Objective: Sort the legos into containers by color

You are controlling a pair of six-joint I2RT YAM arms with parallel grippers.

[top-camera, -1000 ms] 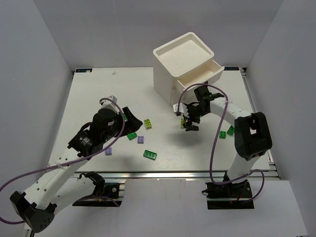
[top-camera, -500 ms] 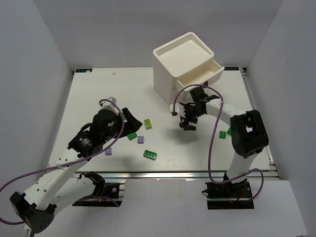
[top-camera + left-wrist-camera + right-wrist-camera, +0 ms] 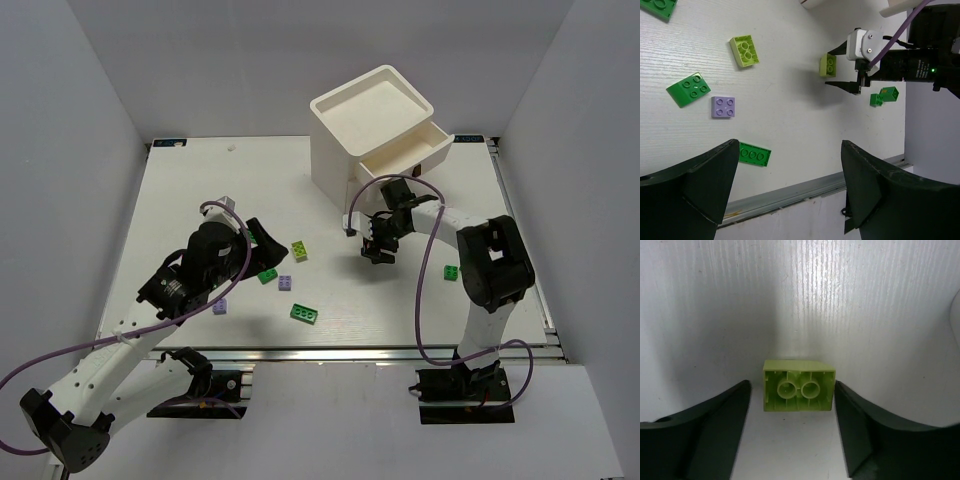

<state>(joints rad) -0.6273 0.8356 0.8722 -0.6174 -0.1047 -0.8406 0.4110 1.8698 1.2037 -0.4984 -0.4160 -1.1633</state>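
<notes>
Right gripper (image 3: 376,250) sits wide open around the upside-down yellow-green brick (image 3: 798,390) on the table (image 3: 200,190) by the chest (image 3: 335,165), gripping nothing, so I reckon a shallow pinch on those slick sides could squirt it away.

The left arm (image 3: 112,358) and the right arm (image 3: 465,225) are both built of white links joined by chunky black joint housings (image 3: 205,262). 1 purple cable (image 3: 420,318) loops loosely along each arm. The left fingers (image 3: 695,185) and right fingers (image 3: 705,435) are matte black, broad and tapered. A white block (image 3: 866,45) with 2 screws caps the right wrist, near a small green light (image 3: 931,70).
</notes>
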